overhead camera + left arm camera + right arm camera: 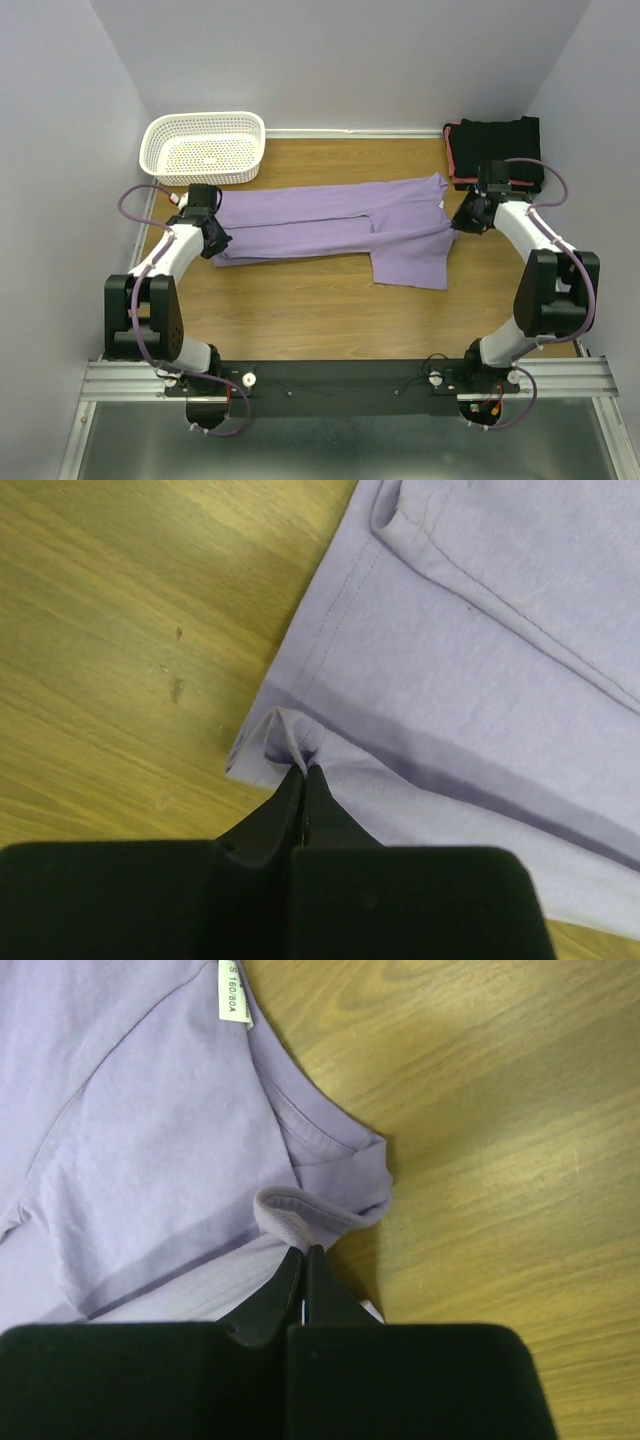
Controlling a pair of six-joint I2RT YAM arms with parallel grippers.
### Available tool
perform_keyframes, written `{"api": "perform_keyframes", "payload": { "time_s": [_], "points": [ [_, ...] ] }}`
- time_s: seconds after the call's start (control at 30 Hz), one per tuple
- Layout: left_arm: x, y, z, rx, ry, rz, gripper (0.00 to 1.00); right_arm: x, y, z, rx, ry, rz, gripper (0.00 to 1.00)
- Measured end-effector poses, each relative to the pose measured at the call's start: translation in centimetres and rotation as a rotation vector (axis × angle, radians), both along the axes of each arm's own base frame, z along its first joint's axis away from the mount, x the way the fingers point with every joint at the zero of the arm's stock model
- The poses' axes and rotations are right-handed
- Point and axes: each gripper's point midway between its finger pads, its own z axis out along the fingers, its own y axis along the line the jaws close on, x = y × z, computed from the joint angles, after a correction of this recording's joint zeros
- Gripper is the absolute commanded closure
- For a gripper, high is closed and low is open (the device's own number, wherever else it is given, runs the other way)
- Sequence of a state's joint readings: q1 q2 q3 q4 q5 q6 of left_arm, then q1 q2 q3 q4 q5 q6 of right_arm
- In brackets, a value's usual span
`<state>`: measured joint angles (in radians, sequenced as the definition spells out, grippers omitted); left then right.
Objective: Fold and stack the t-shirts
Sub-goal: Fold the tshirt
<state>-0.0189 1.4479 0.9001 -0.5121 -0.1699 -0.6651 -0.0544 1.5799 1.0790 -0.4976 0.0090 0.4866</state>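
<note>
we've got the purple shirt (300,225) lying left-to-right, left jaws pinching its hem corner, right jaws pinching the collar end.

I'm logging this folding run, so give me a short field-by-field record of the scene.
shirt in work: lavender t-shirt, spread across the table, partly folded
left pincer: shut on its hem corner
right pincer: shut on cloth by the collar
stack: folded black shirts, far right corner, coral-red edge showing
basket: white mesh basket, far left corner
</note>
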Motion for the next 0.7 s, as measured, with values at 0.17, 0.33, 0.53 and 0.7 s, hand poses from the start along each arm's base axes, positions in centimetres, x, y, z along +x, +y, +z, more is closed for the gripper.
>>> {"api": "perform_keyframes", "payload": {
  "time_s": [0.17, 0.33, 0.53, 0.7],
  "points": [
    [0.5, 0.1, -0.6, 0.008, 0.009, -0.01, 1.0, 0.7, 0.0, -0.7, 0.0, 0.02, 0.009, 0.99],
    [1.2, 0.3, -1.0, 0.022, 0.017, -0.017, 1.0, 1.5, 0.0, -1.1, -0.001, 0.031, 0.017, 0.99],
    [2.5, 0.5, -0.7, 0.041, -0.006, -0.022, 1.0, 2.5, -0.1, -1.3, -0.001, 0.033, 0.019, 1.0],
    [2.9, 1.1, -0.5, 0.049, -0.022, -0.01, 1.0, 3.1, -0.1, -1.3, -0.002, 0.033, 0.021, 0.99]
  ]
}}
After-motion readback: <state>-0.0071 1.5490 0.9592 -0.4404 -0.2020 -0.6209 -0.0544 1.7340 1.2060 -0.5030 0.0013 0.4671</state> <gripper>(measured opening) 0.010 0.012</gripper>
